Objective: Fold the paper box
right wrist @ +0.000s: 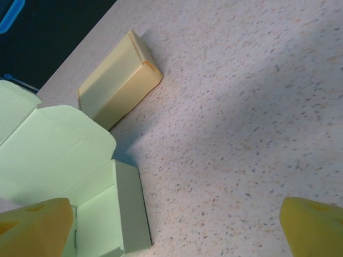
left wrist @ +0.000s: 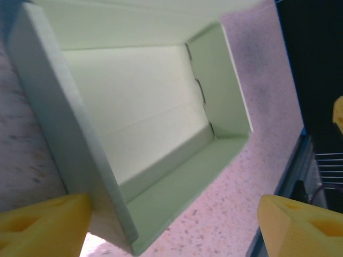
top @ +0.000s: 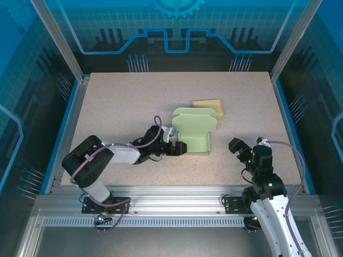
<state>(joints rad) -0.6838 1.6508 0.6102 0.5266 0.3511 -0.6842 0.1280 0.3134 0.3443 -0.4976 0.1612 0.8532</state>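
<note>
Task's thing: the pale green paper box (top: pixel 195 131) lies near the middle of the speckled tabletop (top: pixel 123 101), a little towards the right edge.
Box state: its tray (left wrist: pixel 144 112) has its walls standing. The lid flap (top: pixel 194 120) lies open and flat towards the far edge, so I judge closing the lid to be the work that is left.
Left end effector: the left end effector (top: pixel 178 148) lies low on the tabletop at the tray's near left corner. Its yellow fingers (left wrist: pixel 43 227) are spread wide with nothing gripped. One tray wall runs in between them, close to one finger. Whether it touches, I cannot tell.
Why there: coming in low from the side probably lets it brace or pinch that wall and keep the light tray from sliding while the lid is folded over.
Right end effector: the right end effector (top: pixel 247 144) hangs above bare tabletop near the near right corner, well apart from the box. Its jaws are at full spread and empty.
Why there: it looks parked clear of the lid's swing, yet facing the box, ready to reach the flap.
Other thing: a tan closed cardboard box (top: pixel 209 105) sits just beyond the green lid on the far side. In the right wrist view (right wrist: pixel 118 85) it appears already folded shut.
Risk: thin card bends easily, so a hard pinch could crease the wall.
</note>
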